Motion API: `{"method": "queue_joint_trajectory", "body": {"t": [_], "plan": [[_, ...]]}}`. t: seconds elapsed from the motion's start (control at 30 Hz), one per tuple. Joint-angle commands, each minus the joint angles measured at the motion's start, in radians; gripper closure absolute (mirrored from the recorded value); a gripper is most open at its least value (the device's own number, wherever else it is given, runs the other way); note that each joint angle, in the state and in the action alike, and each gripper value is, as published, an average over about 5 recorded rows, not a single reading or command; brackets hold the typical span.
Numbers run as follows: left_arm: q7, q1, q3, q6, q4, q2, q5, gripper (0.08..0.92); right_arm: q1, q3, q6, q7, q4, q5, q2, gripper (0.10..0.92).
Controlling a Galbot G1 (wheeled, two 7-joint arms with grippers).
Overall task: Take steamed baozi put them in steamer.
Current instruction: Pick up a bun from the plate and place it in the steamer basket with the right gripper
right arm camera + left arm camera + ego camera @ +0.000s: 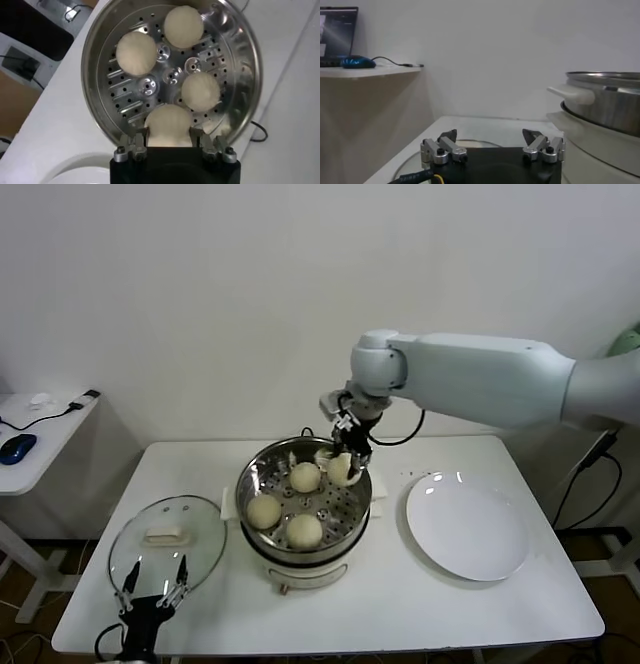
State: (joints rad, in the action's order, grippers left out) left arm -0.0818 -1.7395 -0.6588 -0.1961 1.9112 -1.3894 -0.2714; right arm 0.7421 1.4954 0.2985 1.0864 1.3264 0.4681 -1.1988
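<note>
Here, a fourth baozi (169,125) is clasped between the right gripper's (345,456) fingers inside the steamer (262,467), three baozi (264,511) being set on its tray, while the left gripper (152,592) is held spread beside the steamer, by the lid (205,529).

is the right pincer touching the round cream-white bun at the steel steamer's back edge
Touching. The right wrist view shows the right pincer with both fingers against the sides of the round cream-white bun.

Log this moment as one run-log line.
right end effector: around fourth baozi in steamer | left end effector: open, idle by glass lid | plate: empty
</note>
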Motion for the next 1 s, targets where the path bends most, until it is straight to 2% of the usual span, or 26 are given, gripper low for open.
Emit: {"method": "queue_joint_trajectory", "body": {"t": [0.03, 0.47, 0.57, 0.83, 1.0], "plan": [[-0.001, -0.004, -0.006, -0.001, 0.004, -0.003, -0.002, 0.177, -0.037, 0.049, 0.018, -0.04, -0.012, -0.008, -0.077, 0.457], [-0.001, -0.006, -0.013, -0.006, 0.005, -0.006, -0.005, 0.177, -0.062, 0.058, 0.014, -0.019, -0.028, -0.067, -0.076, 0.432], [-0.001, -0.007, -0.016, -0.009, 0.004, -0.005, -0.005, 0.177, -0.066, 0.056, 0.012, -0.015, -0.029, -0.073, -0.072, 0.398], [-0.001, 0.002, -0.019, -0.008, -0.001, -0.004, -0.008, 0.177, -0.079, 0.035, 0.008, -0.039, -0.019, -0.073, -0.058, 0.224], [-0.001, 0.006, -0.019, -0.002, -0.002, -0.004, -0.004, 0.177, -0.102, -0.043, 0.001, -0.057, -0.001, -0.076, -0.013, 0.203]]}}
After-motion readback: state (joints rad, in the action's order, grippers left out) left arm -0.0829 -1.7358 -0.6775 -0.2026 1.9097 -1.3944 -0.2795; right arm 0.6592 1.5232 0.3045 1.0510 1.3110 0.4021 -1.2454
